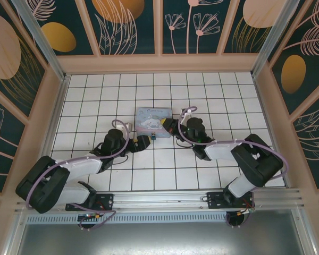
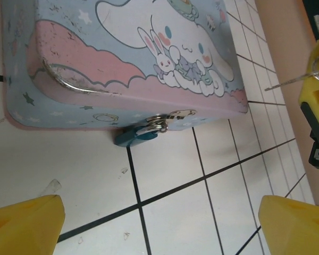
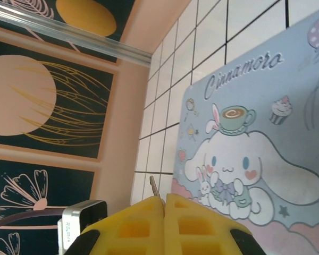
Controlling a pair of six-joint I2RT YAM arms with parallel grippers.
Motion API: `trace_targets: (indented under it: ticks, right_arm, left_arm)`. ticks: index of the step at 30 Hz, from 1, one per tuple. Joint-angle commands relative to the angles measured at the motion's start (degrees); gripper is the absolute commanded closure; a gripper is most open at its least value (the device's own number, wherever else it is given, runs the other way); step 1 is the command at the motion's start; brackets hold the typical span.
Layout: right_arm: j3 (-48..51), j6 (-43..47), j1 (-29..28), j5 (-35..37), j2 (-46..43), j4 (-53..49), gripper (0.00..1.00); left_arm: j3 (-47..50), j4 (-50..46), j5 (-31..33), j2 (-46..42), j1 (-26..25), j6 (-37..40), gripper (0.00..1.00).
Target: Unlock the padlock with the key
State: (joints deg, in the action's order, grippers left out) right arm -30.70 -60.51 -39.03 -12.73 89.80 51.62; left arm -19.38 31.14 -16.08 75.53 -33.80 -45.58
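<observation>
Top view. Pale blue tin (image 1: 153, 118) flat on the tiled table (image 1: 95, 90), about mid-table, lid down. Padlock (image 1: 154, 136) at the tin's near edge, just a dark speck from up here. Left gripper (image 1: 144, 142) just near-left of it, right gripper (image 1: 168, 127) by the tin's near-right corner. Too small here to read the jaws or pick out the key.

Left wrist view. Padlock (image 2: 134, 137) hooked through the tin's hasp (image 2: 175, 115), shackle looking closed, body down on the tile against the tin's near wall. No key in it. Keyhole not readable. Left gripper (image 2: 159, 231) spread wide, yellow fingertips (image 2: 24, 226) at either side of the frame. Nothing between them, short of the padlock, not touching. Off to the right, right gripper (image 2: 315, 101) with a thin silvery sliver sticking out toward the tin, taken as the key (image 2: 287, 83). Well apart from the padlock.

Right wrist view. Right gripper (image 3: 164, 201) clamped together, small metal tip poking out between the pads: key (image 3: 154, 187) pinched there. Beyond it, the tin (image 3: 255, 159) lid-on, cartoon print facing up, closed.

Status, as a judgement. Done: key in hand. Left to do: line up with the keyhole, insert, turn, pop the shackle. Probably worth steadying the padlock with the left gripper first. Nothing unlocked yet.

Containers: just the tin. Shut and locked, contents hidden, so cannot tell what is inside.
</observation>
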Motion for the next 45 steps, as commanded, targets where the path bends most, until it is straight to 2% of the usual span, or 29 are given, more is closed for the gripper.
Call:
trace_targets:
  ticks: [1,12,21,30,39,45]
  right_arm:
    - [-1.5,-0.5,0.4,-1.2,2.7,2.4,1.00]
    - [-2.3,-1.9,1.5,-1.7,7.8,5.8,1.00]
    - [-1.8,-2.7,3.6,-2.6,9.0,7.7,1.00]
    - [-1.9,-2.9,5.3,-3.4,9.6,8.2,1.00]
    - [-1.9,-3.3,6.3,-4.6,10.7,9.4,1.00]
    - [-2.2,-3.4,6.7,-4.9,11.5,9.6,1.00]
  left_arm:
    - [0.6,4.7,-0.6,2.1,-0.8,4.1,0.07]
    - [0.2,10.6,0.7,8.4,-2.2,7.8,0.09]
    - [-4.2,13.4,1.9,15.1,-2.9,11.0,0.14]
    - [-7.6,15.9,6.0,20.9,-5.4,13.9,0.16]
    - [-7.8,19.7,9.9,25.8,-5.5,16.9,0.18]
    - [-8.8,23.0,7.8,29.0,-5.5,17.2,0.19]
